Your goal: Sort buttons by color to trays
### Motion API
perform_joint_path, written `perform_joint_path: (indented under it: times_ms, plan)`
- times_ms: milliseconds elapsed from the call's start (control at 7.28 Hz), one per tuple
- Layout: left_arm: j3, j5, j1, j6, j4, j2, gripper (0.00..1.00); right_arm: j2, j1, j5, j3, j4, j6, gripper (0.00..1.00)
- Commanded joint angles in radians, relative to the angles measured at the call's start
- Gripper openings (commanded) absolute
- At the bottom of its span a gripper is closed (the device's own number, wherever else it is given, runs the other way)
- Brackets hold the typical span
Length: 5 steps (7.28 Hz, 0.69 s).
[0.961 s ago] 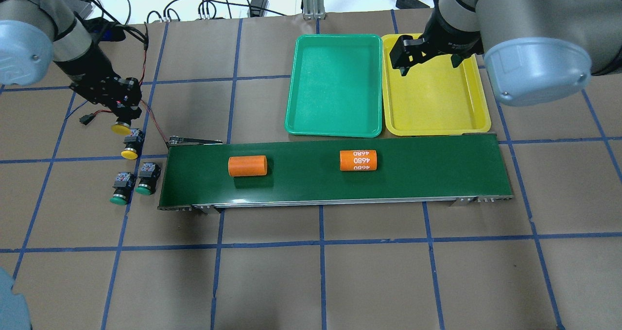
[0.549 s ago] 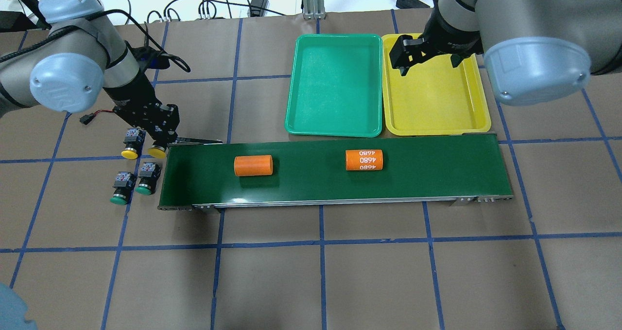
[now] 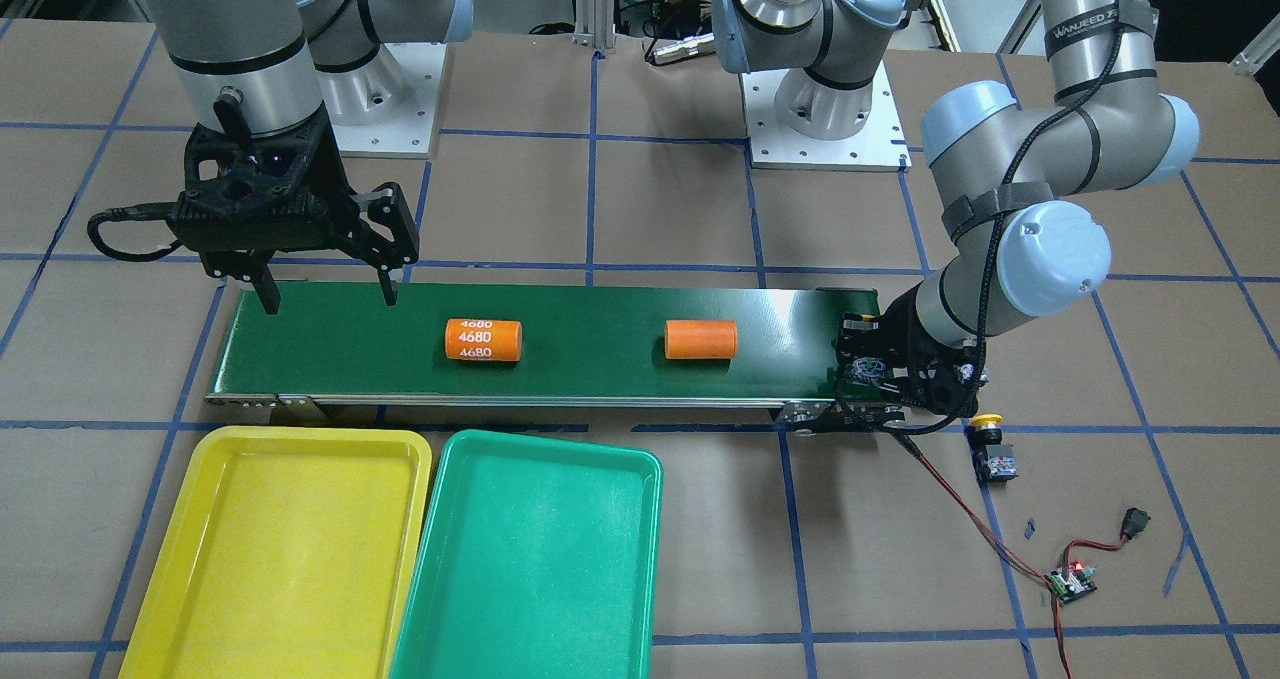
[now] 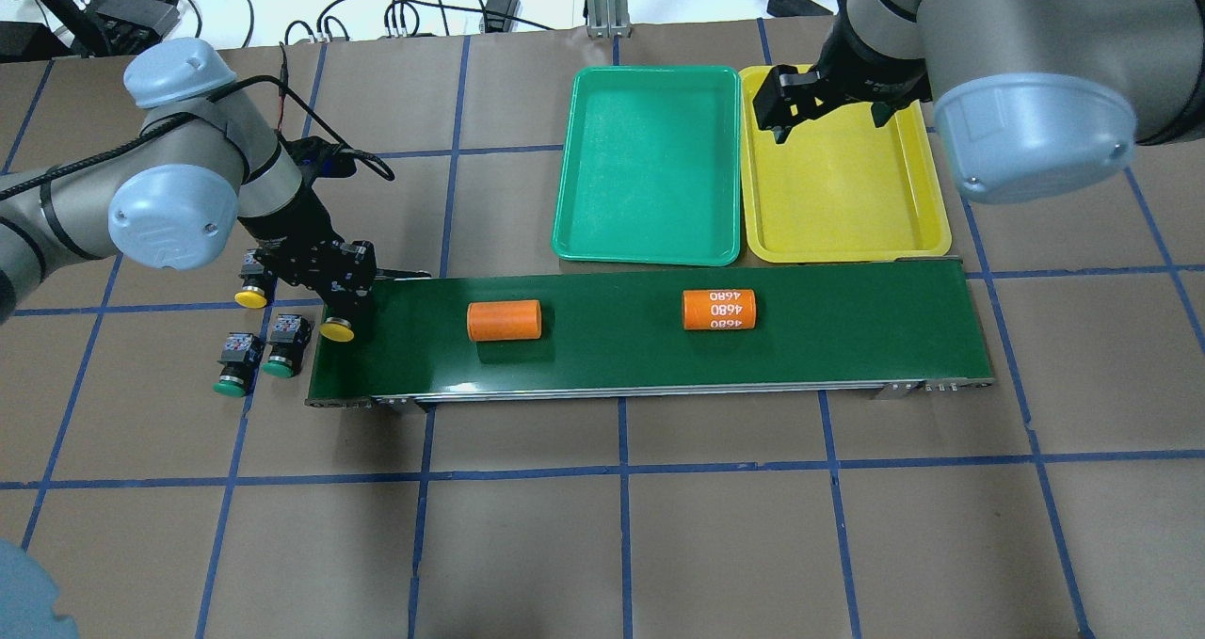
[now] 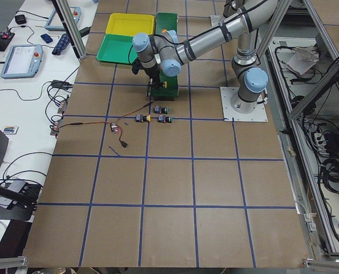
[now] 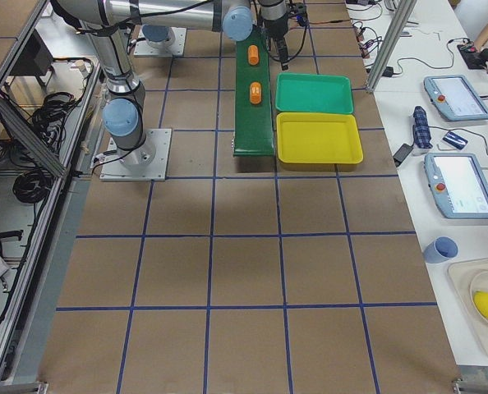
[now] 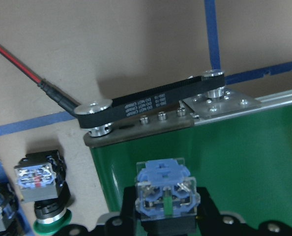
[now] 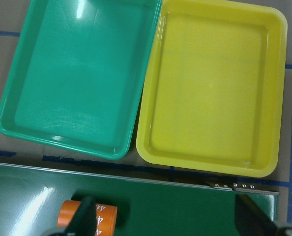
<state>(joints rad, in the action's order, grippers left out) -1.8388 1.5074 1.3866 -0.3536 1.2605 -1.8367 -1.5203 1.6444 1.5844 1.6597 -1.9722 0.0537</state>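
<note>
My left gripper (image 4: pixel 341 302) is shut on a yellow-capped button (image 4: pixel 336 330) and holds it over the left end of the conveyor belt (image 4: pixel 640 347). The button's blue contact block shows at the bottom middle of the left wrist view (image 7: pixel 164 194). The second yellow button (image 4: pixel 252 291) lies on the table beside the belt. Two green-capped buttons (image 4: pixel 281 347) (image 4: pixel 231 366) lie just left of the belt end. The green tray (image 4: pixel 650 164) and the yellow tray (image 4: pixel 843 187) stand side by side behind the belt, both empty. My right gripper (image 4: pixel 830 129) is open and empty above the yellow tray.
Two orange cylinders lie on the belt, a plain one (image 4: pixel 504 320) and one marked 4680 (image 4: pixel 718 309). A red-and-black wire (image 3: pixel 960 509) runs from the belt's drive end to a small board (image 3: pixel 1070 584) on the table.
My left gripper has carried the yellow button right, from beside the other buttons to over the belt's left end. Both orange cylinders have shifted right along the belt. The right arm has not moved.
</note>
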Motion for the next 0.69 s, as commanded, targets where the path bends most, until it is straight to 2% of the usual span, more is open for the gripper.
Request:
perform_joint_path:
  times_ms: [0, 137, 412, 549]
  plan:
    - [-0.01, -0.018, 0.0, 0.022, -0.009, -0.006, 0.93, 0.0, 0.0, 0.0, -0.001, -0.002, 0.0, 1.0]
    - [-0.007, -0.018, -0.001, 0.031, -0.007, 0.005, 1.0, 0.002, -0.003, 0.0, -0.002, -0.002, 0.0, 1.0]
    - [0.021, -0.01, -0.001, 0.031, -0.006, 0.033, 1.0, 0.003, -0.003, 0.0, -0.002, -0.004, 0.002, 1.0]
    - [0.101, 0.0, -0.026, 0.016, 0.009, 0.045, 1.0, 0.006, -0.003, 0.0, -0.002, -0.002, 0.002, 1.0]
